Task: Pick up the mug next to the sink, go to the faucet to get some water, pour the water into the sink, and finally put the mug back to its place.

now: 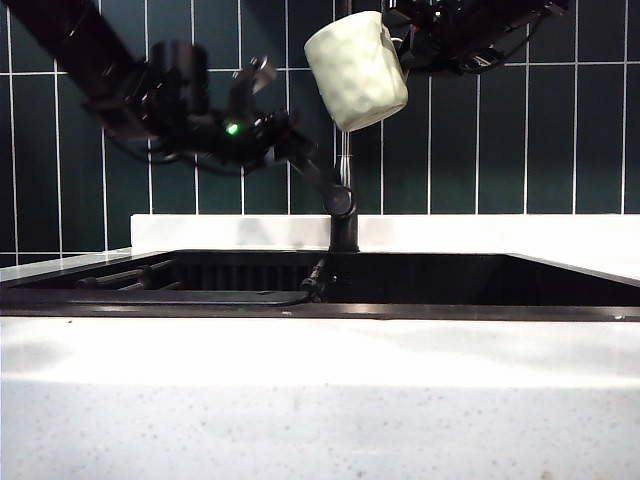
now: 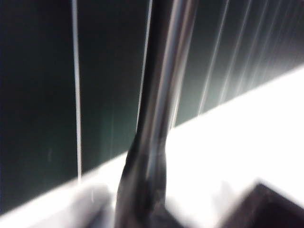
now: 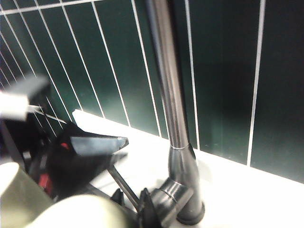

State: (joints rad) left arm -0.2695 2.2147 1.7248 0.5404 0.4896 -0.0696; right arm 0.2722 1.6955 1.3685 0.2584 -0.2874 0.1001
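Mug: you had the mug (image 1: 356, 70) held high over the sink (image 1: 320, 300), tilted, just beside the faucet (image 1: 345, 200) pipe.
Right gripper: the right gripper (image 1: 405, 50) sat at the top of the exterior view, jaws clamped on the mug's side or handle; which of the two, you could not tell. Its wrist view caught only a cream edge (image 3: 71, 211) of the mug.
Left gripper: the left gripper (image 1: 325, 190) reached in low by the faucet base, at the lever (image 3: 164, 199). Jaws partly closed; whether they gripped the lever you could not tell, the wrist view being blurred and filled by the pipe (image 2: 159, 109).
Handling: ceramic, so judged stiff, fairly heavy once filled, breakable against the pipe or the sink rim. The dimpled glaze looked slick when wet.
Hold: you would do best gripping at the handle or over the rim wall, firmly.
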